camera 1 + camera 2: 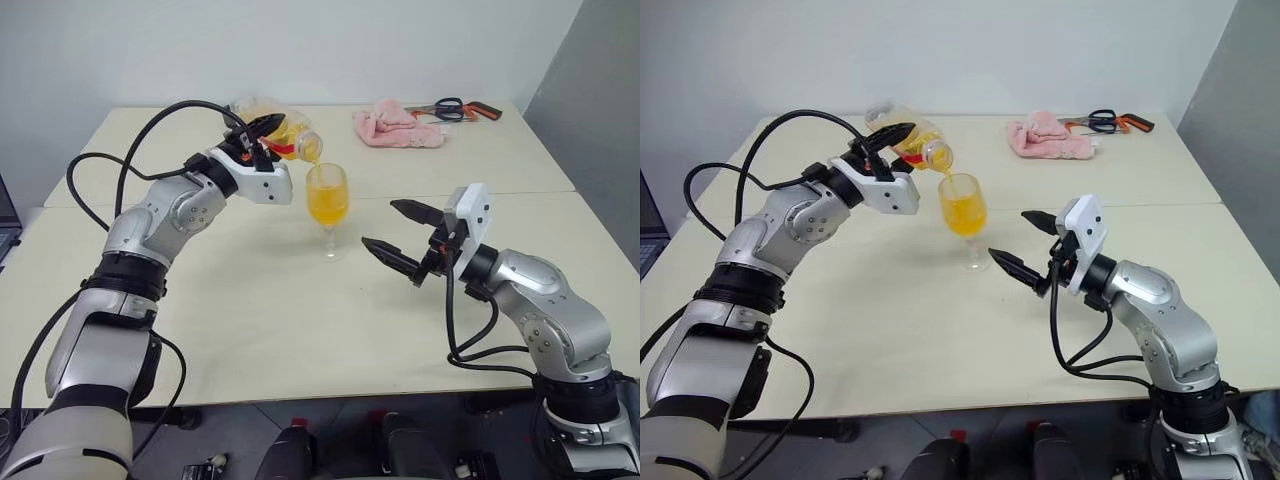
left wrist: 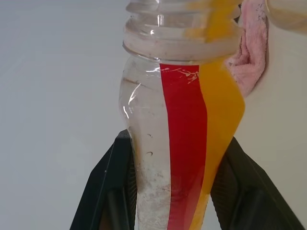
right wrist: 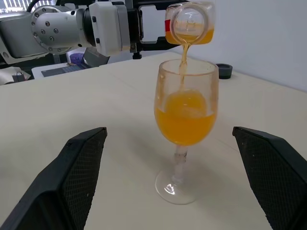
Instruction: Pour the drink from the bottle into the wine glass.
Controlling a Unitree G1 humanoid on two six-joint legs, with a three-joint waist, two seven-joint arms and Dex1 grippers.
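Overhead, tilted bottle (image 1: 283, 131) above wine glass (image 1: 327, 205)

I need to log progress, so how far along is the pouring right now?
Done: the wine glass is over half full of drink. In hand: the left gripper tips the uncapped bottle, a stream falling into the glass. Left: finishing the pour and righting the bottle. The right gripper is open.

bottle (image 2: 182, 143): clear glossy plastic | wine glass (image 3: 186, 120): smooth glass | table (image 1: 300, 320): matt, maybe laminate

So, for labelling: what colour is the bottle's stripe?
Red, on the bottle; clearest in the left wrist view.
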